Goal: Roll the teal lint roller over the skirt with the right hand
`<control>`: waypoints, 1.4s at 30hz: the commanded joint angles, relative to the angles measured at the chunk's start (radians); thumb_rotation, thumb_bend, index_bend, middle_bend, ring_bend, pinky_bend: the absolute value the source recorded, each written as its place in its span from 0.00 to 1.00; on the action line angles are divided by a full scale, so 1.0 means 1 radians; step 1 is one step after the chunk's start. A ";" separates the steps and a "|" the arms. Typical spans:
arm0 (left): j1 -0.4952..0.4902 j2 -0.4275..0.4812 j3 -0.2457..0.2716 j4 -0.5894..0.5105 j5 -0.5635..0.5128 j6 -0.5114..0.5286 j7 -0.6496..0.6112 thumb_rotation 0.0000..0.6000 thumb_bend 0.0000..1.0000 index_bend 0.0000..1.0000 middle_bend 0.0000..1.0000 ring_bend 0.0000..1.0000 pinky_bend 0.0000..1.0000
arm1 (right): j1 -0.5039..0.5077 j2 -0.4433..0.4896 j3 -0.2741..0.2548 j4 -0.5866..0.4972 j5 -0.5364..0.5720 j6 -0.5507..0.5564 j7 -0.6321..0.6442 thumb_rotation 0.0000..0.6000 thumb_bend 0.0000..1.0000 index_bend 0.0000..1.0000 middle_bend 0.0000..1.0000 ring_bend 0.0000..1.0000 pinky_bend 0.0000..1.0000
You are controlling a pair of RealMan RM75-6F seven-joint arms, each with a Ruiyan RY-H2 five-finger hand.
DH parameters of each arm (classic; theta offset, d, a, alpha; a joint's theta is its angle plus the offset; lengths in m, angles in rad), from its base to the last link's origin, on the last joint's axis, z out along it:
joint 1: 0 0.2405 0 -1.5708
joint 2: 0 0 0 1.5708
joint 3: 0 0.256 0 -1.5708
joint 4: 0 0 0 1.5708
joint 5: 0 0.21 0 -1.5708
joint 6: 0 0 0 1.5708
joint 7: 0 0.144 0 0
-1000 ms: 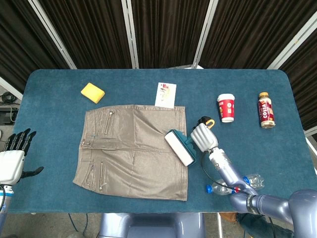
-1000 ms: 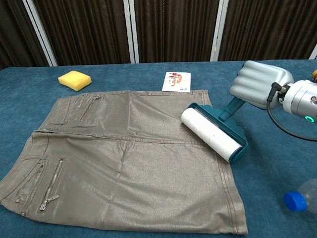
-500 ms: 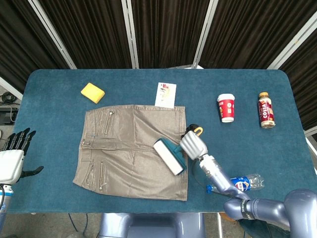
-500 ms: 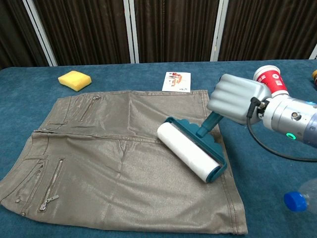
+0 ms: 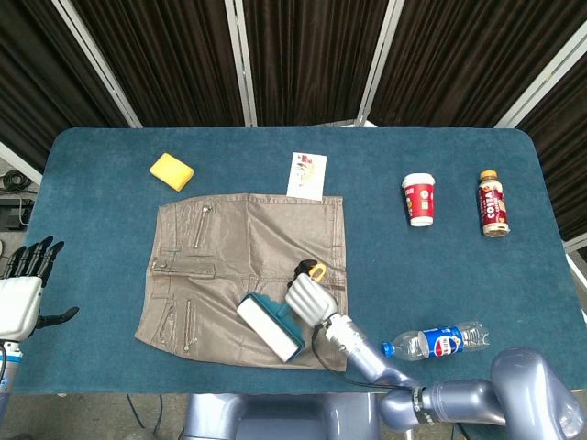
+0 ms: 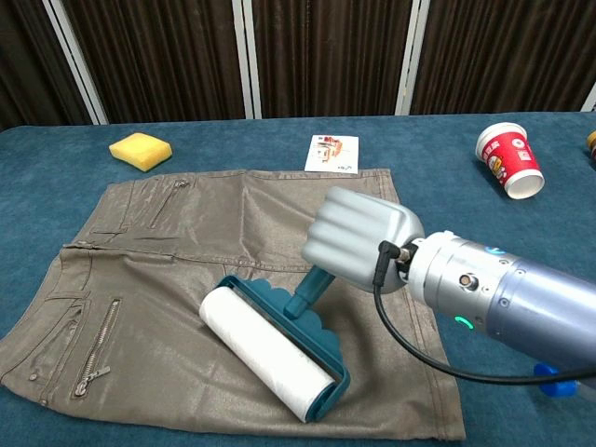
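Note:
The taupe skirt (image 5: 248, 266) (image 6: 186, 270) lies flat on the blue table. My right hand (image 5: 309, 297) (image 6: 358, 237) grips the handle of the teal lint roller (image 5: 271, 327) (image 6: 275, 350). The roller's white drum rests on the lower right part of the skirt, near the hem. Far to the left, off the table's edge, my left hand (image 5: 26, 284) hangs with its fingers spread and nothing in it; the chest view does not show it.
A yellow sponge (image 5: 171, 171) (image 6: 140, 150) and a small card (image 5: 306, 175) (image 6: 332, 153) lie beyond the skirt. A red cup (image 5: 419, 199) (image 6: 507, 159) and a brown bottle (image 5: 492, 203) lie at the right. A plastic water bottle (image 5: 438, 342) lies near the front edge.
My right hand has carried the roller from the skirt's right edge leftward and toward the front hem, rolling across the fabric. The left hand has stayed still.

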 commanded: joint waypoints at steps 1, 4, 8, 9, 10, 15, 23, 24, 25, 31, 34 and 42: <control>0.000 0.000 0.000 0.001 -0.001 0.000 -0.001 1.00 0.00 0.00 0.00 0.00 0.00 | 0.004 -0.005 -0.004 0.019 0.000 0.008 -0.013 1.00 0.90 0.53 0.53 0.41 0.41; 0.000 0.000 0.000 0.003 -0.001 0.000 -0.001 1.00 0.00 0.00 0.00 0.00 0.00 | -0.001 0.002 -0.006 0.047 0.003 0.017 -0.004 1.00 0.90 0.53 0.53 0.41 0.41; -0.001 -0.003 0.000 0.005 -0.004 -0.004 0.003 1.00 0.00 0.00 0.00 0.00 0.00 | -0.016 0.045 -0.005 0.081 0.005 0.035 0.026 1.00 0.91 0.53 0.53 0.41 0.41; -0.002 -0.004 0.001 0.006 -0.004 -0.005 0.004 1.00 0.00 0.00 0.00 0.00 0.00 | -0.020 0.059 -0.007 0.087 0.005 0.038 0.035 1.00 0.90 0.53 0.53 0.41 0.41; -0.002 -0.005 0.000 0.007 -0.004 -0.005 0.006 1.00 0.00 0.00 0.00 0.00 0.00 | -0.028 0.080 -0.010 0.096 0.006 0.042 0.048 1.00 0.91 0.53 0.53 0.41 0.41; -0.003 -0.009 0.002 0.006 -0.003 -0.004 0.015 1.00 0.00 0.00 0.00 0.00 0.00 | -0.063 0.156 -0.030 0.143 0.009 0.048 0.107 1.00 0.91 0.53 0.53 0.41 0.41; -0.005 -0.017 0.002 0.005 -0.005 -0.005 0.034 1.00 0.00 0.00 0.00 0.00 0.00 | -0.134 0.253 -0.049 0.227 0.047 0.041 0.234 1.00 0.90 0.53 0.53 0.41 0.41; -0.005 -0.018 0.002 0.005 -0.006 -0.005 0.036 1.00 0.00 0.00 0.00 0.00 0.00 | -0.142 0.260 -0.048 0.233 0.055 0.039 0.249 1.00 0.91 0.53 0.53 0.41 0.41; -0.005 -0.019 0.002 0.004 -0.006 -0.005 0.038 1.00 0.00 0.00 0.00 0.00 0.00 | -0.150 0.265 -0.046 0.238 0.065 0.037 0.266 1.00 0.90 0.53 0.53 0.41 0.41; -0.006 -0.024 0.006 -0.001 -0.002 -0.004 0.052 1.00 0.00 0.00 0.00 0.00 0.00 | -0.194 0.275 -0.022 0.268 0.142 0.007 0.367 1.00 0.83 0.50 0.53 0.40 0.42; -0.005 -0.024 0.006 -0.004 -0.002 -0.002 0.055 1.00 0.00 0.00 0.00 0.00 0.00 | -0.204 0.273 -0.018 0.280 0.147 -0.005 0.406 1.00 0.26 0.22 0.37 0.27 0.41; -0.004 -0.013 0.007 -0.011 0.000 -0.004 0.036 1.00 0.00 0.00 0.00 0.00 0.00 | -0.236 0.332 0.024 0.171 0.198 0.018 0.481 1.00 0.00 0.00 0.00 0.00 0.18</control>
